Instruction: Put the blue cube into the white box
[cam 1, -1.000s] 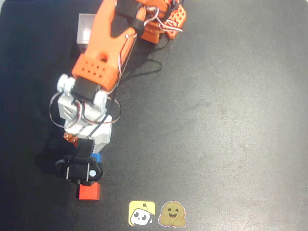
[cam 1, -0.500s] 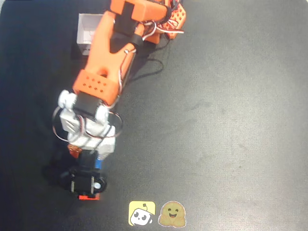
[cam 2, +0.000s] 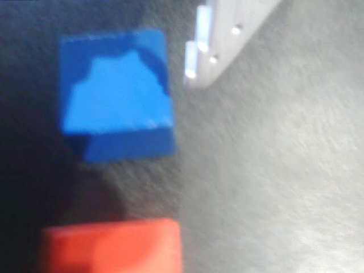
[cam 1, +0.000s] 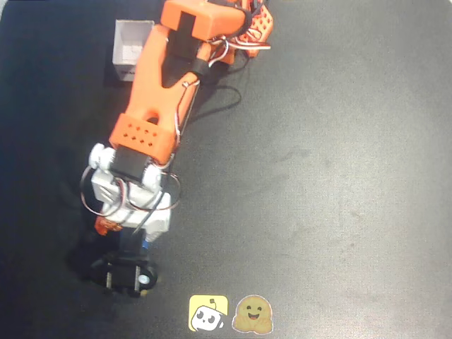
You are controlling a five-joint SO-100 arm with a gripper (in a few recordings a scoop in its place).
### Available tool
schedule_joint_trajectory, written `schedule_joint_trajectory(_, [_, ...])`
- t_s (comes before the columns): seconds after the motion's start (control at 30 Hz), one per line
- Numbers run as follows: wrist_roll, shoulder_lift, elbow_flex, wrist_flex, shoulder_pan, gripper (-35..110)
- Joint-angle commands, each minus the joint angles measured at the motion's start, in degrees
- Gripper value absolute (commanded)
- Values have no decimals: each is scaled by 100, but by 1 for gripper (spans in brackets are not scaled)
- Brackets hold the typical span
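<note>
Reaching further toward the lower edge than a second ago, our arm now covers the red cube from above, and we are right on top of the pair of cubes. From overhead, the gripper [cam 1: 127, 272] sits low on the black table [cam 1: 339, 176], with just a sliver of the blue cube [cam 1: 145, 242] peeking out beside the wrist; we cannot tell here whether the fingers are apart or together. The white box [cam 1: 128, 51] waits at the top left, well apart from us, partly tucked beside the orange arm. Two stickers [cam 1: 229, 313] lie near the bottom edge, off to the side and out of our path. Over to the wrist view: the blue cube [cam 2: 116, 94] fills the upper left, resting free on the table, with the red cube [cam 2: 111, 245] just beyond it at the bottom. One pale finger [cam 2: 219, 40] shows top right, beside the blue cube but not touching it. So we judge we are still lining up the grasp. Next we need to straddle the blue cube cleanly without nudging or catching its red neighbour.
</note>
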Motion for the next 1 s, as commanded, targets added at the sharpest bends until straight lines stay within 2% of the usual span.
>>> schedule_joint_trajectory(0.0, [53, -18, 44, -193, -62, 27])
schedule_joint_trajectory(0.3, [97, -352, 220, -527, -97, 25])
schedule_joint_trajectory(0.63, [97, -352, 439, -703, 44, 1])
schedule_joint_trajectory(0.7, [97, -334, 439, -694, 62, 0])
schedule_joint_trajectory(0.97, [44, 325, 44, 105, 229, 0])
